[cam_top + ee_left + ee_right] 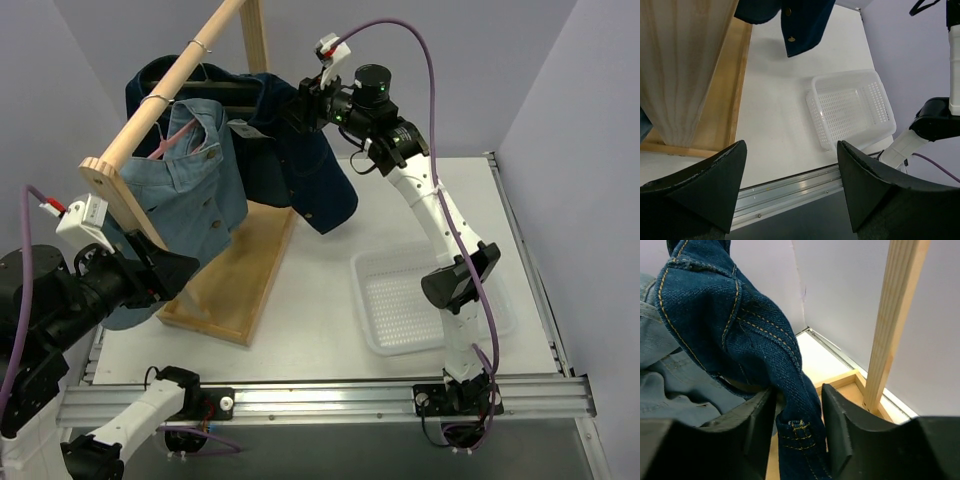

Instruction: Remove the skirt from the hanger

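The dark blue denim skirt hangs from a hanger whose wire hook sits over the wooden rail. My right gripper is up at the skirt's top right edge. In the right wrist view a fold of the skirt with yellow stitching runs down between the fingers, and the right gripper is closing on it. My left gripper is at the left beside the rack, open with nothing in it. In its own view the left gripper looks over the table, with the skirt's hem hanging above.
A light blue denim garment hangs in front of the skirt, and a wooden post of the rack stands close to my left gripper. The rack's wooden base lies on the table and its other post rises near my right gripper. A white basket sits at the right.
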`<action>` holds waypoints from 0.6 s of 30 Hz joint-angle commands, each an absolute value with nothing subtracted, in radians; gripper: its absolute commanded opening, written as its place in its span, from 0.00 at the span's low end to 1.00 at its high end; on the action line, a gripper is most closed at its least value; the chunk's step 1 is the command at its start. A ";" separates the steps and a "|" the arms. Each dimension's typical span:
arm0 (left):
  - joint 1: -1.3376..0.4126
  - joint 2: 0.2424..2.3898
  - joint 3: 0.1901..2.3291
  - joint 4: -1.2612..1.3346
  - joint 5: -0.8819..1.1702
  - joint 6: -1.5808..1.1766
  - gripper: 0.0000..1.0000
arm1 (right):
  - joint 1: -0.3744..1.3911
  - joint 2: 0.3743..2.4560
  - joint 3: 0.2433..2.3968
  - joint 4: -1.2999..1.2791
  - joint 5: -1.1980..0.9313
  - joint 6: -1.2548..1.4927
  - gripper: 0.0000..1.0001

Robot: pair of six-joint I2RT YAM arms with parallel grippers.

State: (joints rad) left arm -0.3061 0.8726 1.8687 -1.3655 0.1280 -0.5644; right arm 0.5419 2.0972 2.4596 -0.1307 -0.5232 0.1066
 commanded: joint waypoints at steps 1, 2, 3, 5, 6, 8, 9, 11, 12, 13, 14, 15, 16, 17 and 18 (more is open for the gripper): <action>-0.311 0.882 1.876 -1.571 0.147 -0.560 0.81 | 0.535 2.097 2.503 -0.043 -0.563 0.112 0.36; -0.311 0.879 1.872 -1.566 0.143 -0.569 0.81 | 0.535 2.097 2.503 -0.038 -0.561 0.112 0.36; -0.311 0.870 1.867 -1.560 0.141 -0.572 0.81 | 0.537 2.098 2.503 -0.034 -0.564 0.113 0.36; -0.311 0.862 1.853 -1.554 0.138 -0.583 0.81 | 0.535 2.102 2.508 -0.022 -0.572 0.118 0.32; -0.311 0.861 1.852 -1.555 0.140 -0.584 0.81 | 0.537 2.099 2.507 -0.015 -0.577 0.123 0.29; -0.311 0.861 1.848 -1.565 0.138 -0.586 0.81 | 0.535 2.098 2.499 0.023 -0.584 0.138 0.16; -0.311 0.862 1.848 -1.568 0.138 -0.586 0.81 | 0.537 2.098 2.500 0.034 -0.594 0.144 0.05; -0.311 0.862 1.852 -1.571 0.138 -0.587 0.81 | 0.537 2.102 2.508 0.055 -0.591 0.155 0.00; -0.311 0.862 1.852 -1.572 0.140 -0.588 0.81 | 0.537 2.100 2.508 0.066 -0.580 0.159 0.00; -0.311 0.864 1.848 -1.575 0.143 -0.589 0.80 | 0.537 2.097 2.510 0.086 -0.575 0.164 0.00; -0.311 0.864 1.845 -1.575 0.144 -0.589 0.80 | 0.537 2.094 2.510 0.101 -0.572 0.167 0.00; -0.311 0.864 1.844 -1.577 0.146 -0.589 0.80 | 0.535 2.092 2.511 0.115 -0.569 0.176 0.00; -0.311 0.865 1.842 -1.580 0.150 -0.589 0.80 | 0.535 2.092 2.511 0.147 -0.565 0.182 0.00; -0.311 0.867 1.842 -1.580 0.153 -0.588 0.80 | 0.535 2.097 2.517 0.162 -0.569 0.190 0.00; -0.311 0.867 1.845 -1.582 0.155 -0.588 0.80 | 0.531 2.103 2.528 0.173 -0.580 0.204 0.00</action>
